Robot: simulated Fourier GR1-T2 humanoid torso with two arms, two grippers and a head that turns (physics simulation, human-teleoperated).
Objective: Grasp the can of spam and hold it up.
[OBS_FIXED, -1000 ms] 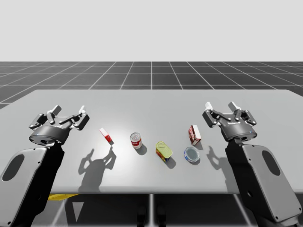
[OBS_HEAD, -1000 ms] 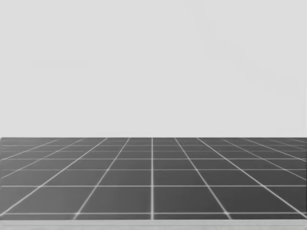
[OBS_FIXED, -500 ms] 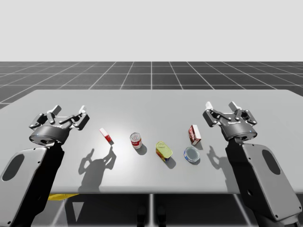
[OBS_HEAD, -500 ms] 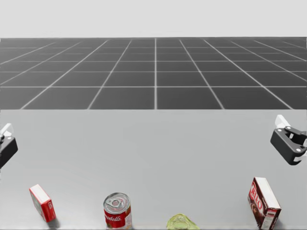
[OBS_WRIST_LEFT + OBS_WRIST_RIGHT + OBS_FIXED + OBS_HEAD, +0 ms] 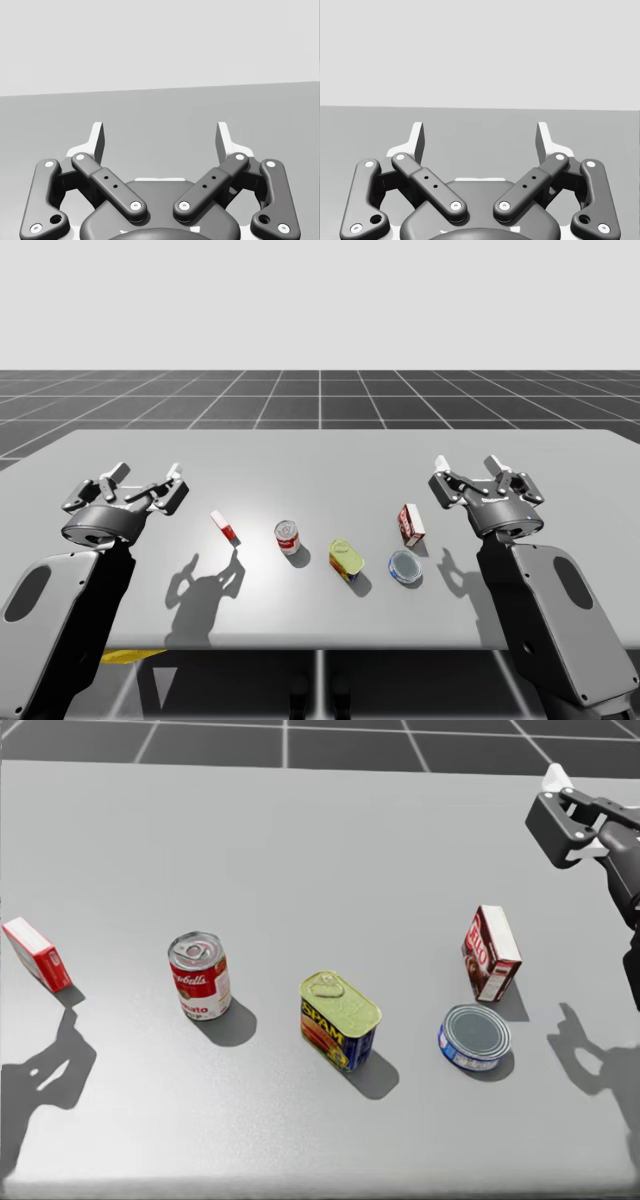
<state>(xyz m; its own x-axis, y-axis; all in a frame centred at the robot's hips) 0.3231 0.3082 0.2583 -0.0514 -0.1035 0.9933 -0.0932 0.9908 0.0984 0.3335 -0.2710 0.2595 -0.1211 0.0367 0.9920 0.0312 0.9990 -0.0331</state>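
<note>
Zero steps done: left tool [image 5: 147,478] and right tool [image 5: 467,468] both gape wide, empty, hovering over opposite bench [image 5: 320,455] ends. The spam can [image 5: 340,1018] stands mid-bench, untouched. Reach, grasp, lift all remain.

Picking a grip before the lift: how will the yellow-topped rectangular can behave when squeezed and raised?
The yellow-topped rectangular can looks like rigid metal, so it probably won't give under a squeeze. Its flat sides should keep it from rolling, unlike the round red can nearby. Standing on end, it might tip if nudged high up.
</note>
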